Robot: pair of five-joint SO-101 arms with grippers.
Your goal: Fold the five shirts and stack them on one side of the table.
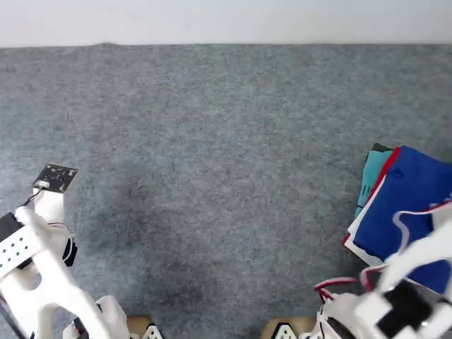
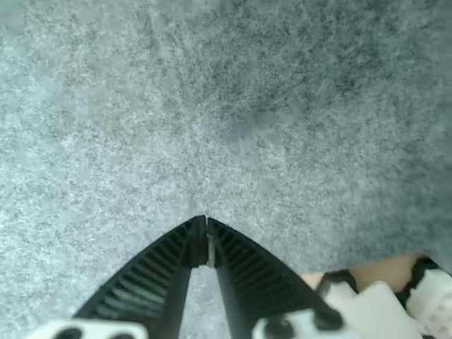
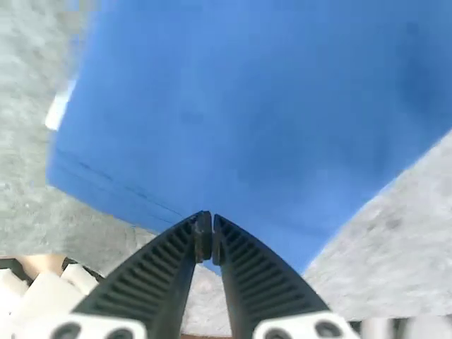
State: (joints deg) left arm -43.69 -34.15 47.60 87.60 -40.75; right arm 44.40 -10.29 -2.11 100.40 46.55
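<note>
left claw (image 2: pixel 206 241): tips pressed together, holding nothing, over bare grey surface (image 1: pixel 212 141), well apart from the shirt stack (image 1: pixel 395 212).
right claw (image 3: pixel 205 236): tips together, above the stack's near edge.
stack: at the surface's right-arm side; folded blue shirt (image 3: pixel 268 106) on top, teal shirt (image 1: pixel 370 176) showing at its far corner.

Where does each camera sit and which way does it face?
High view: fixed overhead, looking down on the grey mat; left arm, right arm at near edge.
Left wrist view: on that wrist, facing mat past the shut left gripper.
Right wrist view: on that wrist, facing the blue shirt past the shut right gripper.
Shared: blue shirt, high and right wrist views.
</note>
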